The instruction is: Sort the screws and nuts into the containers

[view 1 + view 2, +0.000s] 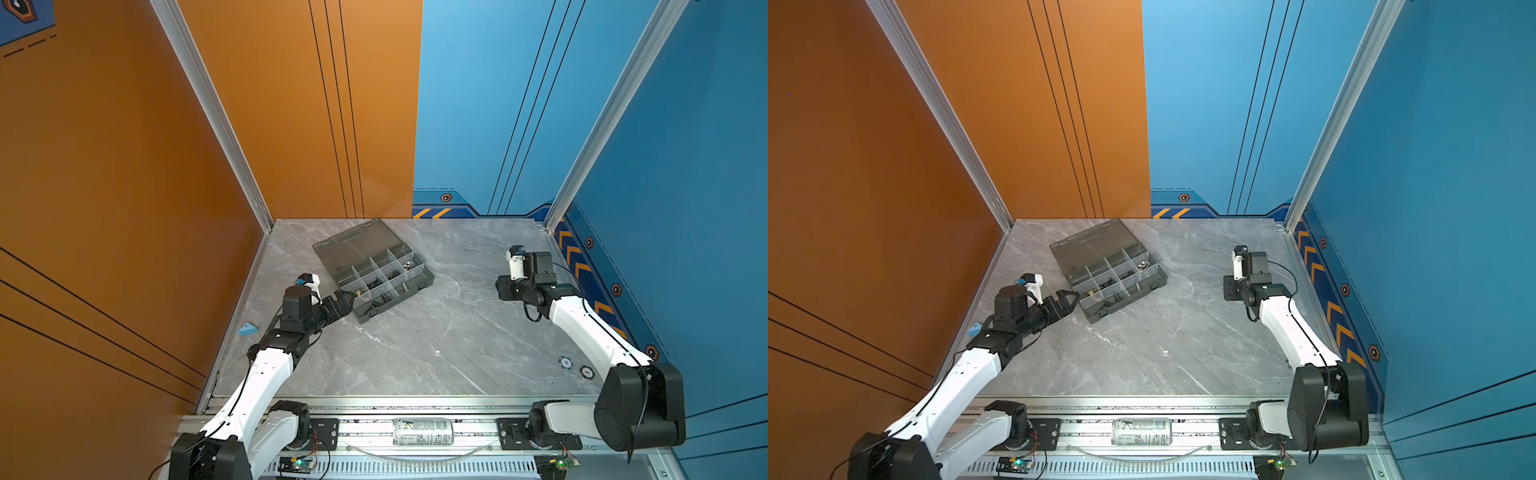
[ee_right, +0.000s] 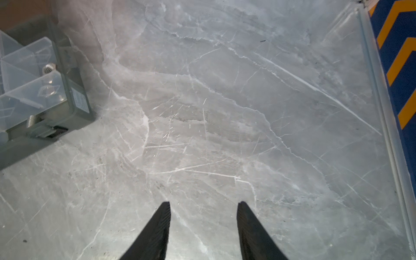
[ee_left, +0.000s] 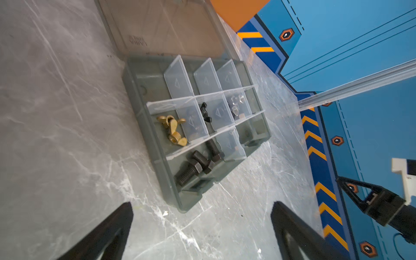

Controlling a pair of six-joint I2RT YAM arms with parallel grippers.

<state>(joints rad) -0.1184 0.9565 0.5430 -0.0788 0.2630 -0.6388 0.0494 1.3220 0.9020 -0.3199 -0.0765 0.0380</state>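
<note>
left wrist view: left gripper wide, empty, near the containers; right gripper half-spread, empty, well right. lift clear without nudging sorted screws.

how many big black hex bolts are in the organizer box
3, clustered in one corner of the organizer box, beside the brass wing nuts: front bolt, middle bolt, back bolt. More may be hidden.

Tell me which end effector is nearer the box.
Left. The left end effector is beside the box's left end; the right end effector hangs well off to its right, over the table.
</note>
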